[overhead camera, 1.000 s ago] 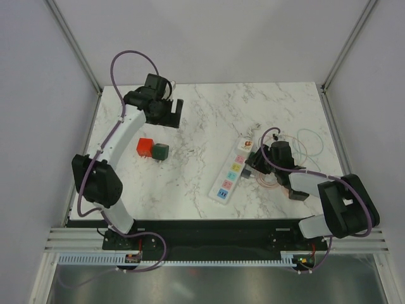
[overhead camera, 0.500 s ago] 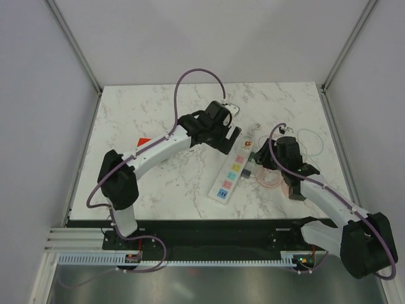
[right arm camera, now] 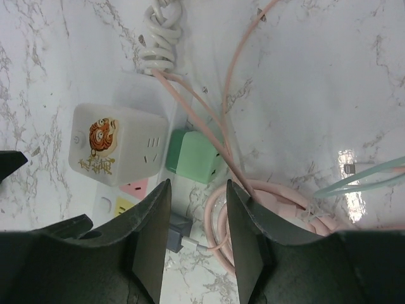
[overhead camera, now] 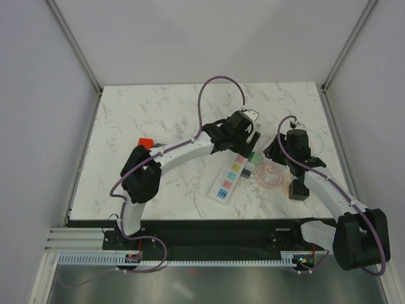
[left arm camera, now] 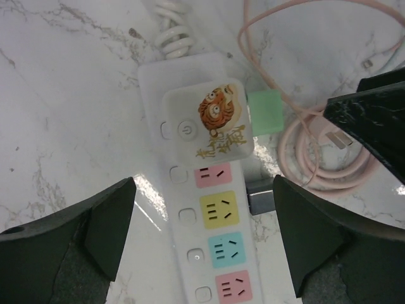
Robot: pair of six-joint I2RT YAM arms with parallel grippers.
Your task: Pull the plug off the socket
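The white power strip lies right of the table's middle, with pink, yellow and teal outlet labels. A white cube adapter with a tiger sticker sits plugged in at its far end. A green block plug sits at the adapter's side and also shows in the right wrist view. A grey plug sits at the strip's side. My left gripper is open wide above the strip, its fingers either side. My right gripper is open and empty, behind and to the right of the grey plug.
A pink cable coil lies right of the strip, its strands running up over the green plug. The strip's white coiled cord lies at the far end. A teal cable lies further right. A red cube peeks out by the left arm.
My left arm has swung from the table's far left across to above the strip's far end. My right gripper has shifted a little further back and to the right.
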